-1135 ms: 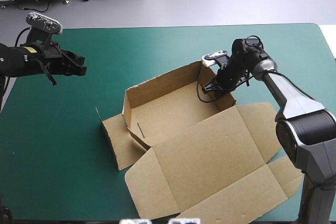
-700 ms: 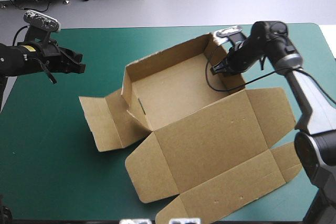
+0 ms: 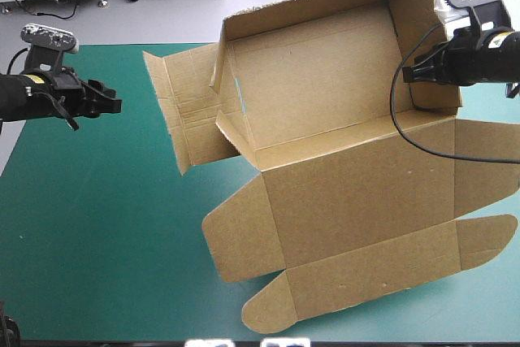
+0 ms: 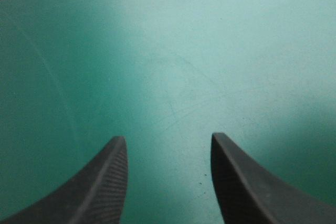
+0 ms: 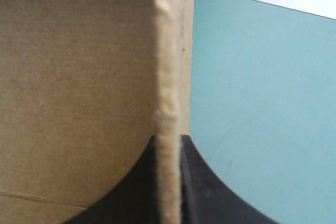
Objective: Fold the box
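Note:
The brown box [image 3: 341, 144] hangs lifted and tilted over the table, its walls raised, its lid flat and sloping toward the near edge. My right gripper [image 3: 416, 72] is shut on the box's right wall, high at the far right. In the right wrist view the wall's edge [image 5: 169, 103] runs straight up from between the black fingers [image 5: 202, 187]. My left gripper [image 3: 114, 104] hovers open over the teal-green cover at the far left, well apart from the box. Its fingers [image 4: 105, 182] stand wide with only the teal-green cover [image 4: 173, 66] between them.
A loose side flap [image 3: 183, 107] sticks out from the box's left end toward my left gripper. The rounded lid tabs [image 3: 272, 306] hang near the table's near edge. Bare teal-green cover [image 3: 97, 225] lies at the left and near left.
My right gripper has lifted the box up and toward the far right, tilting it off the table. The left gripper has drifted slightly left.

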Robot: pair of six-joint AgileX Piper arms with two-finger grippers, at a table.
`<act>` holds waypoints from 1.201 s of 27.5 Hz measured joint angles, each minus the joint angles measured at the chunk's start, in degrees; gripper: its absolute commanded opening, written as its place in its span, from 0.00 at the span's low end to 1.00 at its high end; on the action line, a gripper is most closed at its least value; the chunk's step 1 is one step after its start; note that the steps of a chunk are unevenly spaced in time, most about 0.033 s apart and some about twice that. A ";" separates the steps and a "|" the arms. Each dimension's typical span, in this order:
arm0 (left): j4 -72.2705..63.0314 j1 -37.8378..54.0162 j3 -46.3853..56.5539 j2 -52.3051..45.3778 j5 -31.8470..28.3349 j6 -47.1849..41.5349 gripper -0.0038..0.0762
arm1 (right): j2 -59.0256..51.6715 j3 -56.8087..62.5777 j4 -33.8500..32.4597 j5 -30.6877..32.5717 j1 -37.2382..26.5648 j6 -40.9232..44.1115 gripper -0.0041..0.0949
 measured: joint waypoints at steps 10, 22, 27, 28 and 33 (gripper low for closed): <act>-25.53 5.95 12.05 2.07 5.11 12.61 0.49 | -0.99 0.00 4.31 0.00 -0.06 -1.62 0.02; -46.51 5.92 13.75 4.04 8.51 18.53 0.49 | -0.99 0.00 7.00 -0.46 -0.29 -1.88 0.02; -49.48 2.18 13.75 4.04 8.33 17.77 0.49 | -0.16 0.00 7.00 -1.67 -0.29 -1.88 0.02; -49.74 1.26 13.75 4.04 8.33 17.64 0.49 | 0.18 0.00 7.00 -1.90 -0.29 -1.88 0.02; -53.73 -3.25 13.80 4.04 8.39 17.64 0.49 | 1.60 0.00 6.44 -2.80 -0.29 -1.88 0.02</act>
